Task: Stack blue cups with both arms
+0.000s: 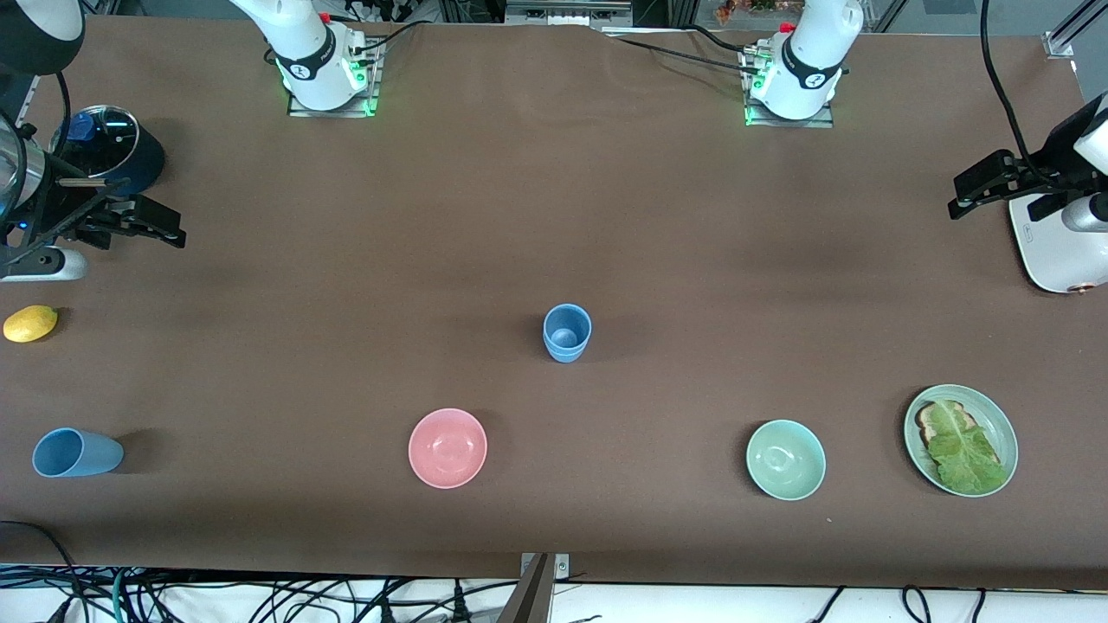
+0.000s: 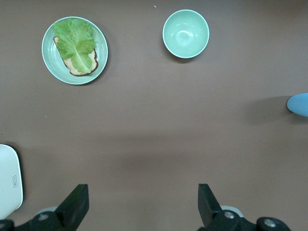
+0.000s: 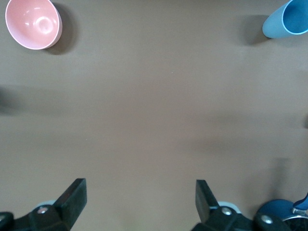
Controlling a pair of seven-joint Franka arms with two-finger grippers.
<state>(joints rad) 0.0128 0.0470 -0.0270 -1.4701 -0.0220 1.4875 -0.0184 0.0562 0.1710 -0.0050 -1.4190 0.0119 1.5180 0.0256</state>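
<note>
One blue cup point(image 1: 567, 331) stands upright at the middle of the table; its edge shows in the left wrist view point(image 2: 299, 104). A second blue cup point(image 1: 76, 452) stands upright at the right arm's end, near the front edge; it also shows in the right wrist view point(image 3: 286, 19). My right gripper point(image 1: 166, 227) is open and empty, up over the right arm's end of the table beside the navy pot; its view shows bare table between the fingers point(image 3: 141, 188). My left gripper point(image 1: 969, 195) is open and empty over the left arm's end point(image 2: 143, 192).
A pink bowl point(image 1: 447, 447) and a green bowl point(image 1: 785, 459) sit nearer the front camera than the middle cup. A green plate point(image 1: 1004, 428) with toast and lettuce, a yellow lemon point(image 1: 30, 324), a navy pot point(image 1: 112, 147) and a white device point(image 1: 1052, 247) stand at the table's ends.
</note>
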